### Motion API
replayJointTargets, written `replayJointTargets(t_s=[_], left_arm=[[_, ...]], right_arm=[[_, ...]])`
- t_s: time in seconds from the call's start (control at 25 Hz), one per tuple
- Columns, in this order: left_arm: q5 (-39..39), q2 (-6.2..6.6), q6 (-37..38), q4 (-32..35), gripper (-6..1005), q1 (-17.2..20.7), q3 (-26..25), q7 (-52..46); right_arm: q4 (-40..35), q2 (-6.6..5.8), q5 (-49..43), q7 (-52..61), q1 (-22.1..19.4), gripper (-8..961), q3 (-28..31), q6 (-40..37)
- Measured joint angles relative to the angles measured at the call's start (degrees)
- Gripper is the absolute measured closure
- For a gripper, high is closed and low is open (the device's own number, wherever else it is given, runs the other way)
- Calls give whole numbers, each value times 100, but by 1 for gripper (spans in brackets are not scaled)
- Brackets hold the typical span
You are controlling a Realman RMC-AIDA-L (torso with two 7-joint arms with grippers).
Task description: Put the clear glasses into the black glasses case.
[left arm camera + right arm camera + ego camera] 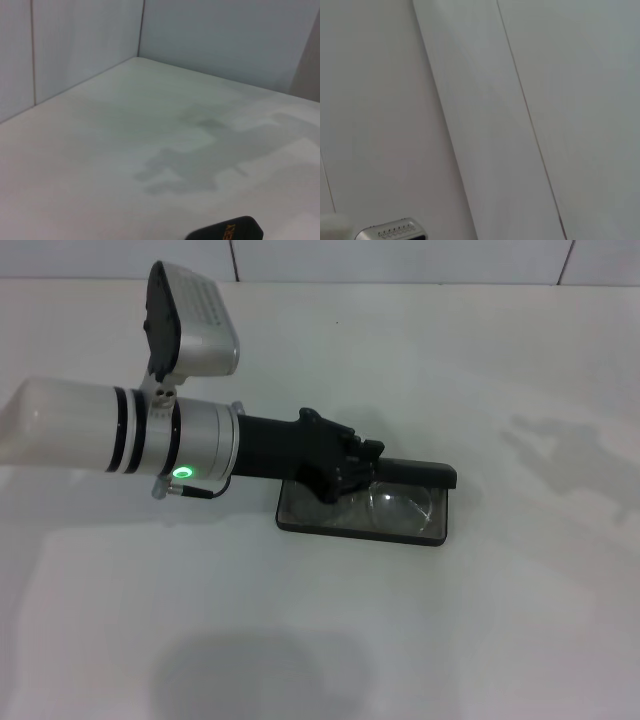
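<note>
The black glasses case (300,517) lies open at the middle of the white table, its lid (425,473) raised along the far side. The clear glasses (400,508) lie inside it on the grey lining, lenses showing toward the right half. My left gripper (348,480) reaches in from the left and holds the case's raised lid near its middle. In the left wrist view only a corner of the lid (227,231) with orange lettering shows. My right gripper is out of view.
The white table (520,620) stretches around the case on all sides, with tiled walls (75,45) behind it. The right wrist view shows only wall panels and the grey camera housing (390,233) of the left arm.
</note>
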Motion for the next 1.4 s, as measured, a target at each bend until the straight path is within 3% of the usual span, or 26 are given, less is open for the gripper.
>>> replayJointTargets(t_s=[0.56, 0.88, 0.92, 1.08, 1.4], left_arm=[[-35, -22, 85, 31, 758, 299, 344, 103], [-763, -26, 1029, 1416, 756, 1188, 559, 294], [-1264, 2, 1469, 2115, 756, 1584, 516, 243], [-1795, 46, 1941, 2931, 755, 2002, 263, 126], [-2275, 50, 3161, 3229, 672, 2261, -886, 159]], right_arm=[[0, 3, 22, 0, 40, 701, 1, -104], [12, -2, 16, 0, 14, 699, 0, -109], [25, -8, 7, 0, 14, 699, -8, -122], [60, -45, -73, -24, 48, 698, -122, -357], [87, 55, -179, -493, 168, 696, -373, -1096]])
